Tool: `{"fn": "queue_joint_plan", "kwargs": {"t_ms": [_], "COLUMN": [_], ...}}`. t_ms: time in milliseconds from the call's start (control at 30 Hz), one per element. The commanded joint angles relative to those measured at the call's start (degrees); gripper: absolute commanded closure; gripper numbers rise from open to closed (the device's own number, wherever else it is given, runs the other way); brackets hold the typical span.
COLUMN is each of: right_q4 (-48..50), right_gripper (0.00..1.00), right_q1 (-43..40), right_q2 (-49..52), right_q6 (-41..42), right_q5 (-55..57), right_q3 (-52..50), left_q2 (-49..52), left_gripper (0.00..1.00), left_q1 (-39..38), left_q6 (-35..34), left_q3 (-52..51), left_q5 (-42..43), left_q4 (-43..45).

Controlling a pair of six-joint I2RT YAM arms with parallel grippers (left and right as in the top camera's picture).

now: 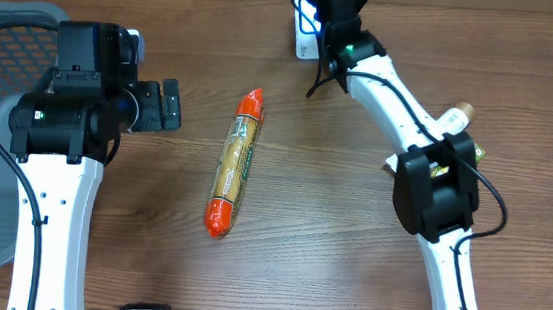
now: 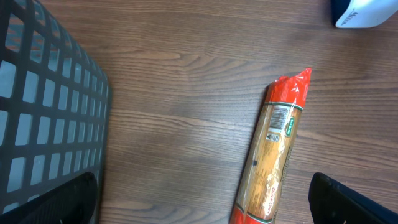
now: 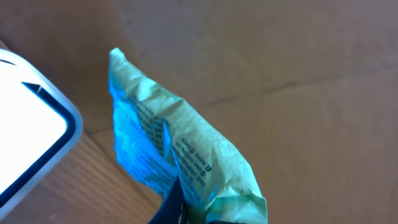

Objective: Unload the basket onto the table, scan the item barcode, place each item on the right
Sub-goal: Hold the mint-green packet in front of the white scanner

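No wording can be read. Fine dark print runs along the green packet (image 3: pixel 186 155), and a small label (image 2: pixel 281 121) sits on the orange-ended tube (image 2: pixel 270 168), both too blurred.

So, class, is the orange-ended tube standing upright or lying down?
Lying down: the tube rests full-length on the wooden table, both orange ends visible from overhead.
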Motion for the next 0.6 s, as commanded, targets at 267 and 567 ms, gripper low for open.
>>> {"fn": "queue_joint_plan", "kwargs": {"t_ms": [267, 567], "right_q4": [3.69, -0.52], "right_gripper": [0.96, 0.96], "right_q1": [3.02, 5.09], "right_q2": [1.46, 1.46], "right_q6": [-9.81, -9.60], "right_q5": [7.50, 12.90], "right_q3": [1.84, 1.84], "left_q2": [0.13, 0.13], "left_gripper": [0.01, 0.00], "left_q1": [-0.13, -0.13], "left_q6": [1.51, 1.51], "left_q3": [0.94, 0.94], "left_q5": [-0.35, -0.35], "left_q4": [0.22, 0.22]}}
